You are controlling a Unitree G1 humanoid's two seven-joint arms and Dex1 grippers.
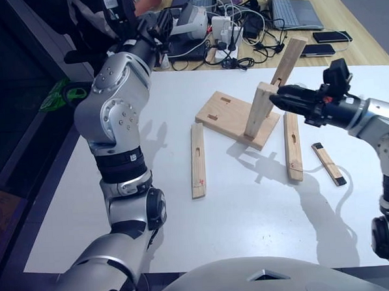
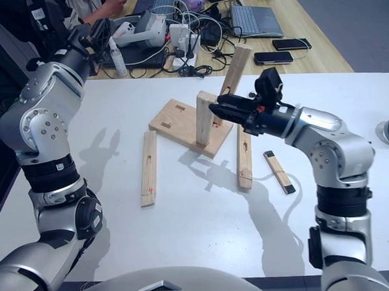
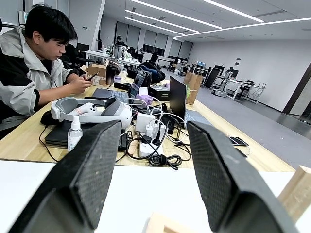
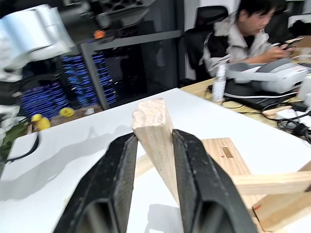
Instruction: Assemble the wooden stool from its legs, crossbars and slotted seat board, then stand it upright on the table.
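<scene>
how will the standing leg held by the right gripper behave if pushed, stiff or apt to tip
The leg looks like solid squared wood, so it is probably stiff and unlikely to roll. Standing tall on a narrow end in the seat board, it may tip if the fit is loose.

We can read no words or signs here, only a number. The nearest thing to writing is a small red mark near one end of the loose leg, which lies flat well to the left of the right gripper. The mark looks like a handwritten 4.
</scene>
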